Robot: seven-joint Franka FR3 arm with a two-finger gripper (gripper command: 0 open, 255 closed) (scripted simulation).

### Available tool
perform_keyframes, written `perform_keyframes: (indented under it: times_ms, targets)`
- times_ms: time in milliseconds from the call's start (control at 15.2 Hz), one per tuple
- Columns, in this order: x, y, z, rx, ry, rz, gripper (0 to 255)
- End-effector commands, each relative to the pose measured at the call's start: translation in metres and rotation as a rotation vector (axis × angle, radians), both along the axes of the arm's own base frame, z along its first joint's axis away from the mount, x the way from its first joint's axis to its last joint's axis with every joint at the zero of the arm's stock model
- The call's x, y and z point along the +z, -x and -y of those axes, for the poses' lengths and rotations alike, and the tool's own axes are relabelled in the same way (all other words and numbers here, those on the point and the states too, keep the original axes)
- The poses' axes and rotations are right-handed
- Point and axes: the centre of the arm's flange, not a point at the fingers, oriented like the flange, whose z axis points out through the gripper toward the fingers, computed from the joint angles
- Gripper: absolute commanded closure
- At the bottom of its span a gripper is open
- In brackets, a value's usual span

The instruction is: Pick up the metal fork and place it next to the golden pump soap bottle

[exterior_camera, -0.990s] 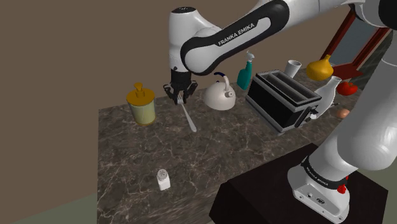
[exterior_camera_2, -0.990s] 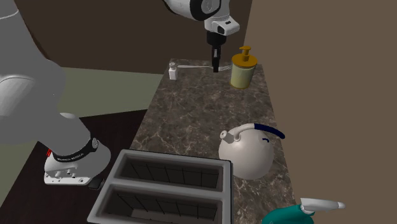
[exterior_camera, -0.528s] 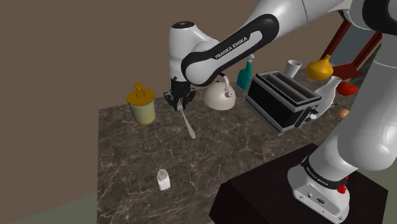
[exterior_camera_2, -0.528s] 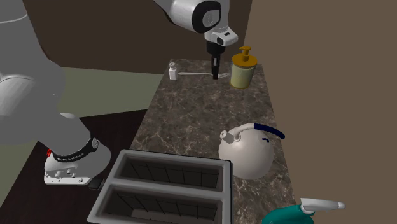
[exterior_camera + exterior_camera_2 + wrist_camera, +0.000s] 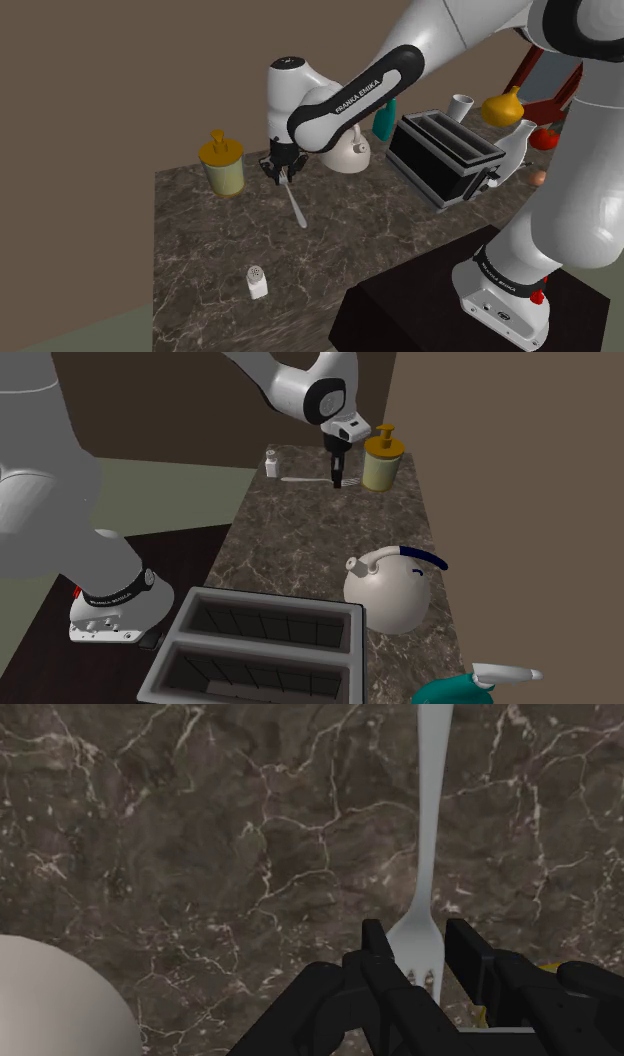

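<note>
At the golden soap bottle's three o'clock in the shoulder view, the fork is clasped at its tined end by the pincer.

arm: white | joints: dark | marking: franka emika | pincer: black

This is a home kitchen: a dark veined marble countertop runs along a plain brown wall and carries a black two-slot toaster, a rounded white kettle with a dark blue handle and a small white salt shaker. A golden pump soap bottle, a teal spray bottle, a white mug and a pale grey fork are there too.
</note>
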Motion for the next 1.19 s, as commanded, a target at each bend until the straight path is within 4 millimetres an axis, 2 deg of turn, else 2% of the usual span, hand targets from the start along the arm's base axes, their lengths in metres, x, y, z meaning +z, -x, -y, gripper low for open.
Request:
perform_keyframes:
  times_ms: [0,924,1122]
  targets:
    - [-0.011,0.000,0.001,0.000,0.000,0.000,255]
    - [-0.085,0.000,0.001,0.000,0.000,0.000,255]
    - [-0.087,0.000,0.001,0.000,0.000,0.000,255]
